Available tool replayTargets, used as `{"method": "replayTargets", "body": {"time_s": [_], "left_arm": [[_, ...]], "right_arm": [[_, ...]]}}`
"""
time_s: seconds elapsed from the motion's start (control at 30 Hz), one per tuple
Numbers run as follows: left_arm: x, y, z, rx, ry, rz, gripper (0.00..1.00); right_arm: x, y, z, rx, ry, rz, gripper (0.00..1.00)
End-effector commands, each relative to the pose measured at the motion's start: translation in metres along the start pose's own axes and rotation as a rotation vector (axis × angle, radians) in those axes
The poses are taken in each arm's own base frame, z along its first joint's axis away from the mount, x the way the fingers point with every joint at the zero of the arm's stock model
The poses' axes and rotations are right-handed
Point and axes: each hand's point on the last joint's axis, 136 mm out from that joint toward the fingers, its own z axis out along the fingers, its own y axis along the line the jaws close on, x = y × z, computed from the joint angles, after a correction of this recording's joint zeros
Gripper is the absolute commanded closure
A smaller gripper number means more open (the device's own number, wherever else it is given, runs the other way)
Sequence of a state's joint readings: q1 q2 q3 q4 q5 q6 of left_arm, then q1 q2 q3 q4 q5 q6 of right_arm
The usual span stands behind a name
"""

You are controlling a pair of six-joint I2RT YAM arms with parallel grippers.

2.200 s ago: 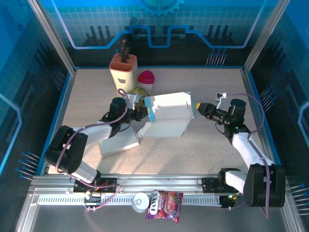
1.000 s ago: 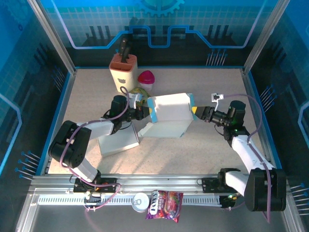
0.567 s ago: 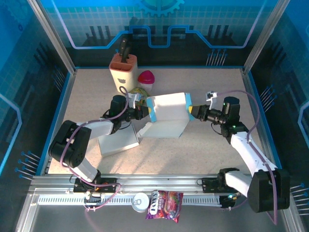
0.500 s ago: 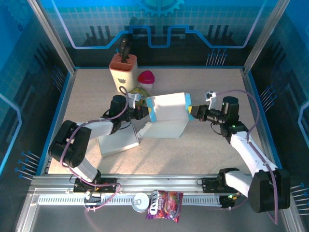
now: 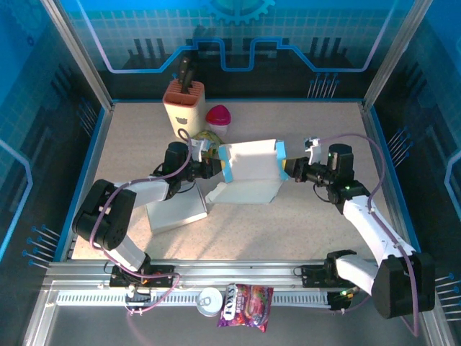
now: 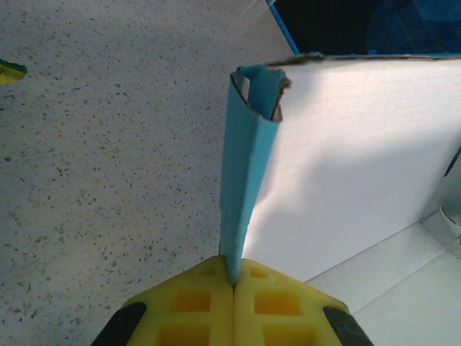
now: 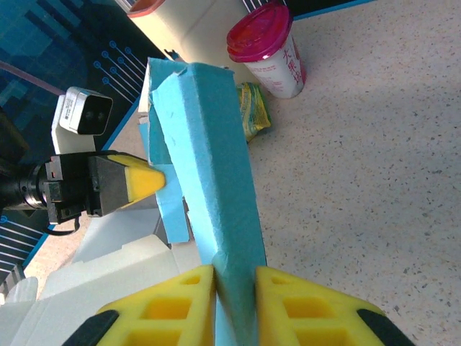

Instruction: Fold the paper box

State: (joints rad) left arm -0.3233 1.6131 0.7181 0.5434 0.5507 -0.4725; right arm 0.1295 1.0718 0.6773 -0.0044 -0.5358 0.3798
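Note:
The paper box [image 5: 250,171], white with light-blue edge flaps, stands half folded at the middle of the table. My left gripper [image 5: 216,168] is at its left side. In the left wrist view that gripper [image 6: 234,280] is shut on the thin blue flap [image 6: 245,173], with the white panel [image 6: 353,158] to the right. My right gripper [image 5: 286,169] is at the box's right side. Its yellow fingers [image 7: 169,303] stand on both sides of the folded blue flap [image 7: 209,144], but it is not yet shut on it. The left gripper's yellow tip [image 7: 144,180] shows beyond the flap.
A knife block [image 5: 184,107], a pink-lidded cup [image 5: 219,119] and a green-yellow packet [image 5: 205,138] stand just behind the box. A flat white piece [image 5: 176,210] lies under the left arm. A can [image 5: 209,300] and a candy bag [image 5: 246,304] lie on the front rail.
My right arm has moved left to the box and its jaws have narrowed around the right blue flap. The box's right side has shifted slightly left. The left gripper has stayed shut in place.

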Motion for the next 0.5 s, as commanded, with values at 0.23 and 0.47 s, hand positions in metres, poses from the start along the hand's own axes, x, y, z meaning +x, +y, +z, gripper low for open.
{"method": "replayTargets", "body": {"time_s": [0.23,0.47], "left_arm": [[-0.0139,-0.0217,-0.0005,0.018,-0.022,0.058,1.00],[-0.0125,-0.0190,-0.0001,-0.001,-0.018,0.066,1.00]], "right_arm": [[-0.0016,0.0126,0.0039,0.032,0.009,-0.073,0.73],[-0.0053,0.0178,-0.0010,0.026,-0.003,-0.082,0.70]]}}
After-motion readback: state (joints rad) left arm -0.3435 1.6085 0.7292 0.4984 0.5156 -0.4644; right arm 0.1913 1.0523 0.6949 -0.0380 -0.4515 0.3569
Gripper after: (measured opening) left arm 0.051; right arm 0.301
